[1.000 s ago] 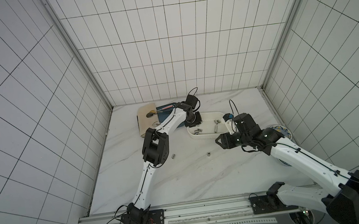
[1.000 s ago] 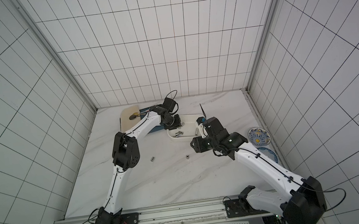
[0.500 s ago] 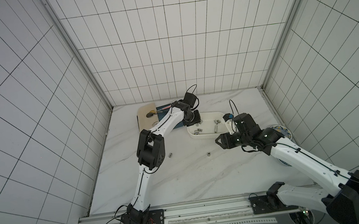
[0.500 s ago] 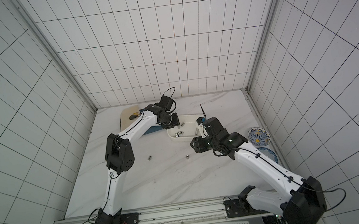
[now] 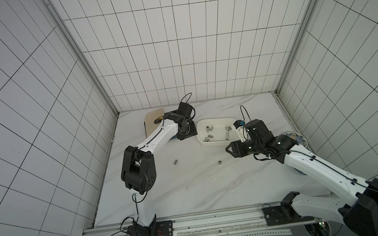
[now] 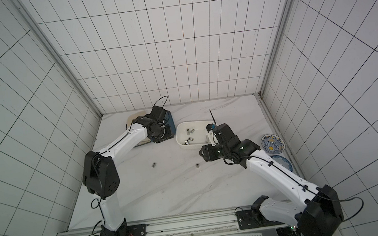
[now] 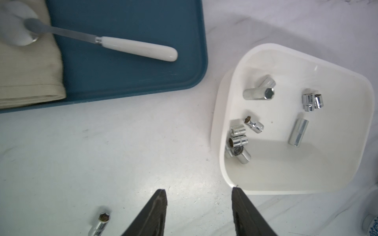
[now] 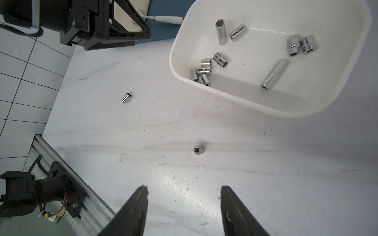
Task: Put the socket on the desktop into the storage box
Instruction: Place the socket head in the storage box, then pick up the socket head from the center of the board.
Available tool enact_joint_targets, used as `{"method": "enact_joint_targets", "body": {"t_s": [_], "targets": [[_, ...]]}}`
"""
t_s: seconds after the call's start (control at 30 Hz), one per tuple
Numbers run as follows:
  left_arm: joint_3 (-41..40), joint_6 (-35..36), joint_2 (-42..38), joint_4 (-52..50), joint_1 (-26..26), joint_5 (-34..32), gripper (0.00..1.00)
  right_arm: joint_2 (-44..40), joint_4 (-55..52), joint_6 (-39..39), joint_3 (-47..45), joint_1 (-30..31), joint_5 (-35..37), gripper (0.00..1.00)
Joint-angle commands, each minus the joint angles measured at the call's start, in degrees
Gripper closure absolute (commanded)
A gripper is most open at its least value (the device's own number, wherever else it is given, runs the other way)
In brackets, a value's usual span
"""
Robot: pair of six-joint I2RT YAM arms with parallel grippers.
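**Figure. Two sockets on the table, the rest in the box.**

Your left gripper (image 7: 198,190) hangs above the table (image 7: 102,153), between the tray (image 7: 133,77) and the box (image 7: 337,122). Its jaws stand apart and nothing lies between them. In the left wrist view one fingertip (image 7: 236,191) overlaps a corner of the box rim; you cannot tell whether they touch. In both top views this gripper (image 5: 186,133) (image 6: 162,137) sits over the near edge of the tray.

Your right gripper (image 8: 183,187) is likewise released and grasps nothing. In both top views it (image 5: 230,149) (image 6: 202,152) hovers over the table just in front of the box (image 5: 217,123) (image 6: 197,125).

Two sockets are on the table, well apart from each other:
- The upright socket (image 8: 198,149) stands on end with its square drive hole facing up. It is ahead of the right jaws and clear of them, also seen in both top views (image 5: 219,162) (image 6: 197,165).
- The lying socket (image 8: 126,97) (image 5: 175,161) (image 6: 153,164) rests on its side, nearer the left arm and beside the left jaws (image 7: 101,222).

The box (image 8: 327,71) holds the other sockets: a cluster (image 8: 203,70) against one wall and several scattered singly.

On the tray lie a white-handled spoon (image 7: 139,48) and a folded cloth (image 7: 26,77). A patterned plate (image 6: 272,144) sits at the table's right edge.
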Motion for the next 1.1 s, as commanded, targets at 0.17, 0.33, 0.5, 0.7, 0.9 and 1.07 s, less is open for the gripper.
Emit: {"method": "enact_joint_targets", "body": {"t_s": [0.17, 0.33, 0.5, 0.7, 0.9, 1.07], "targets": [[-8.67, 0.78, -7.68, 1.8, 4.2, -3.77, 0.46, 2.65, 1.38, -0.2, 3.15, 3.71, -0.31, 0.4], [-13.78, 0.8, -9.98, 2.71, 7.32, -3.7, 0.46, 4.18, 1.79, -0.3, 4.24, 5.39, -0.22, 0.4], [-18.03, 0.46, -10.52, 4.55, 9.15, -3.67, 0.46, 4.64, 2.04, -0.3, 4.43, 5.73, -0.12, 0.4], [-21.47, -1.03, -8.58, 7.59, 11.52, -3.03, 0.46, 4.29, 1.85, -0.54, 4.34, 5.8, 0.36, 0.4], [-22.72, -1.14, -5.81, 8.72, 11.71, -4.76, 0.46, 4.12, 1.45, -1.04, 4.3, 5.71, 0.78, 0.4], [-23.55, -1.48, -4.27, 9.79, 13.05, -7.26, 0.46, 4.29, 1.44, -1.18, 4.25, 5.75, 0.57, 0.4]]}}
